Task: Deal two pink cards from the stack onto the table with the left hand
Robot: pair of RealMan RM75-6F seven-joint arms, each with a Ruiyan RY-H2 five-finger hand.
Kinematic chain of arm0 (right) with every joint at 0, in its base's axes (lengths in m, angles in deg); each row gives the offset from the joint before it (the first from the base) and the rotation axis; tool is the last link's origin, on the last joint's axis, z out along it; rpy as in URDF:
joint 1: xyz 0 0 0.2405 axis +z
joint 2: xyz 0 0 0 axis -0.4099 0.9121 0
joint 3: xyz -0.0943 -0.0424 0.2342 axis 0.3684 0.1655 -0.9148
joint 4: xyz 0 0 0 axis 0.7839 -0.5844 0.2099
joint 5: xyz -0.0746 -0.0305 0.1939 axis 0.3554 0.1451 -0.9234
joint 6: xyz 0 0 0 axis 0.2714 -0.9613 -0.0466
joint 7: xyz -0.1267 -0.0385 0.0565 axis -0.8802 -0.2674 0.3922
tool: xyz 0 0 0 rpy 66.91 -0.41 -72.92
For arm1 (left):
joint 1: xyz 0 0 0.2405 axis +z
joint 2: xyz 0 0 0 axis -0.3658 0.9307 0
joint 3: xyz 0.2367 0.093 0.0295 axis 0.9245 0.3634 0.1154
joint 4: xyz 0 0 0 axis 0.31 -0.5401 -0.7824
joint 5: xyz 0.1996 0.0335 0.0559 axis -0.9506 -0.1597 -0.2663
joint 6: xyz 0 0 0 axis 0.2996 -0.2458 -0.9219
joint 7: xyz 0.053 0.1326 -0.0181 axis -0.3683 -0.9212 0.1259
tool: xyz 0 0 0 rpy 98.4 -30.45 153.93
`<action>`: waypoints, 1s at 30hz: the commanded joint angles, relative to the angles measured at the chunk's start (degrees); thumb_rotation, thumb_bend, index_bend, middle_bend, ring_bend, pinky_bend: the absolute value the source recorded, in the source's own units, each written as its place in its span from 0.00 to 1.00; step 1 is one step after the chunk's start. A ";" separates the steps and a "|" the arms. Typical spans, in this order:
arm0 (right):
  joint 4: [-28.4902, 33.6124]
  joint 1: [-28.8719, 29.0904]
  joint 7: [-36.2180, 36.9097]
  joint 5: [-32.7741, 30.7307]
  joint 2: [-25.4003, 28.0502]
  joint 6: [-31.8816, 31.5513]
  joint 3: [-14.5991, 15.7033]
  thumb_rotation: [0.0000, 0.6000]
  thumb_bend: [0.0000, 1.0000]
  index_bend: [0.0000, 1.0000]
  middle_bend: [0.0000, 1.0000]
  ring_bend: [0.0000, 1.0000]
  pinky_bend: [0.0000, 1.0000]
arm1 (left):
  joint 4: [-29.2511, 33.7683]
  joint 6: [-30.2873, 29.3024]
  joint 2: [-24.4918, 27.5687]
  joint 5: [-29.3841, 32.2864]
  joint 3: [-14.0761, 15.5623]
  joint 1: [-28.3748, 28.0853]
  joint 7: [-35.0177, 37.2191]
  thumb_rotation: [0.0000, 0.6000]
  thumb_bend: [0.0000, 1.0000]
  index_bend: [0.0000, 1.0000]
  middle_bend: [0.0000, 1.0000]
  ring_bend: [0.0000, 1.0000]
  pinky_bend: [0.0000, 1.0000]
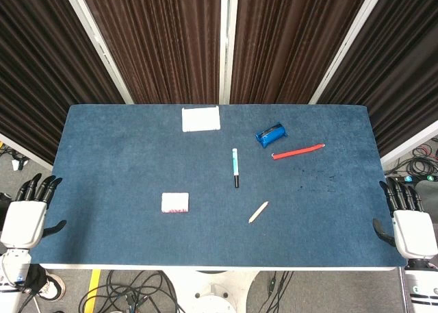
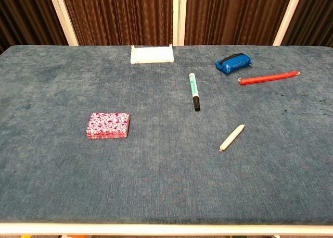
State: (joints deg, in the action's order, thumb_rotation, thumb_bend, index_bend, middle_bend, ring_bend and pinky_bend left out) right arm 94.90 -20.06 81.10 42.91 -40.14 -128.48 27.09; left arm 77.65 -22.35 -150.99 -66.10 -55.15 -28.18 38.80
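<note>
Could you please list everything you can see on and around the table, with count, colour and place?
card stack: one, pink patterned, left of centre, near side
marker: one, white and green with black cap, centre
white tray: one, far edge, middle
pouch: one, blue, far right
red pen: one, right of the pouch
beige stick: one, right of centre, near side
table: one, blue cloth top
left hand: one, open, at the left table edge
right hand: one, open, at the right table edge
</note>
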 commanded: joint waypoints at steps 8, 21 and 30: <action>0.70 0.19 -0.77 -0.37 0.35 0.47 -0.15 1.00 0.29 0.00 0.00 0.00 0.00 | -1.14 1.05 -0.69 0.31 0.27 -0.39 0.76 1.00 0.09 0.14 0.13 0.03 0.15; 1.06 0.33 -0.87 -0.62 1.03 0.67 -0.37 1.00 0.29 0.00 0.00 0.00 0.00 | -3.09 4.58 -2.78 0.17 2.19 -1.10 2.94 1.00 0.08 0.14 0.14 0.03 0.15; -2.10 1.13 2.68 4.07 -0.04 -1.20 -0.21 1.00 0.29 0.00 0.00 0.00 0.00 | -5.54 5.86 -5.07 -3.59 2.16 -3.87 4.95 1.00 0.09 0.14 0.16 0.05 0.16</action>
State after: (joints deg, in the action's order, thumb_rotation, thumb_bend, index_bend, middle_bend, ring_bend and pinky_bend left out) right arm 94.01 -19.08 82.63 45.82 -39.73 -128.99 26.69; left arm 72.90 -16.83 -155.53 -69.00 -52.98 -31.40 42.77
